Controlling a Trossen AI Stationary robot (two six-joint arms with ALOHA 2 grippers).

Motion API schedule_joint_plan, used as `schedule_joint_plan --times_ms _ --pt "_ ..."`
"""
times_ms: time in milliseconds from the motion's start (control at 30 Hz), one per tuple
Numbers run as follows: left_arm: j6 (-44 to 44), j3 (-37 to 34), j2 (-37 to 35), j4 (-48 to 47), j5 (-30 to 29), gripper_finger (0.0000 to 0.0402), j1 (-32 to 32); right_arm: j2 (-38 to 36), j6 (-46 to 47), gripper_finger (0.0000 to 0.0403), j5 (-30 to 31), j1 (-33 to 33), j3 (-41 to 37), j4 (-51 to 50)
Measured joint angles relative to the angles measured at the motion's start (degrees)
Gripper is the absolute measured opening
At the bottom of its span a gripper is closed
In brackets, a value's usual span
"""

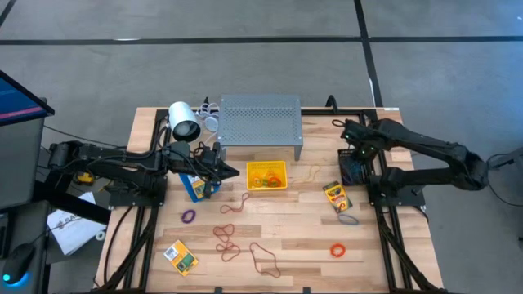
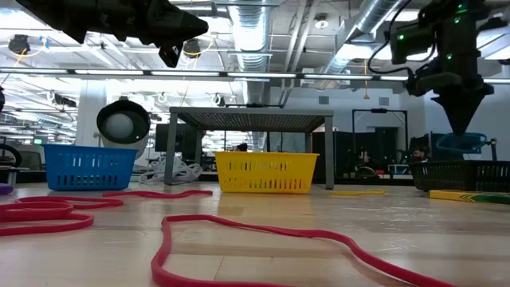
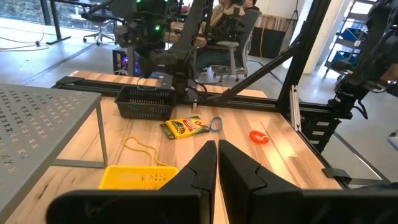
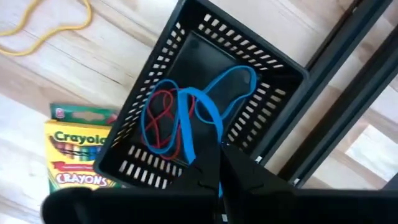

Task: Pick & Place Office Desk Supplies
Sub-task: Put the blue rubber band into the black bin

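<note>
The right claw (image 4: 211, 163) hangs over the black bin (image 4: 205, 99) at the right edge of the surface (image 1: 286, 237); its fingers are pinched together on a blue rubber band (image 4: 199, 106) whose loop droops into the bin, where a red band (image 4: 163, 121) already lies; the claw seems to be there so that the band drops inside the walls when it lets go, not onto the wood.

The left claw (image 3: 216, 163) is raised between the blue bin (image 1: 196, 186) and the yellow bin (image 1: 267, 175), near the grey shelf (image 1: 260, 121); its fingers are closed with nothing seen between them; it looks to be waiting clear of the right arm's work.

The yellow bin holds a few orange and yellowish loops, which suggests sorting by kind or colour, though that is only a guess.

Much remains loose on the surface: a crayon box (image 1: 336, 196) just beside the black bin, with a pale blue band (image 1: 349, 219) near it; a yellow band (image 1: 309, 173) between the yellow bin and the black one; an orange band (image 1: 338, 249) nearer the front; a purple band (image 1: 189, 216) on the left; red-brown bands (image 1: 227, 245) in the near middle; a second crayon box (image 1: 181, 256) at the near left; the task looks well short of done.
</note>
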Motion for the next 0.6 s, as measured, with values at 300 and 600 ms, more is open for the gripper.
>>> schedule_joint_plan --times_ms 300,600 --pt "0.1 0.0 0.0 -0.5 0.0 0.0011 0.0 5.1 -4.6 0.0020 -5.9 -0.6 0.0 0.6" --pt "0.1 0.0 0.0 -0.9 0.0 0.0011 0.0 9.2 -4.9 0.0161 -5.5 -1.5 0.0 1.0"
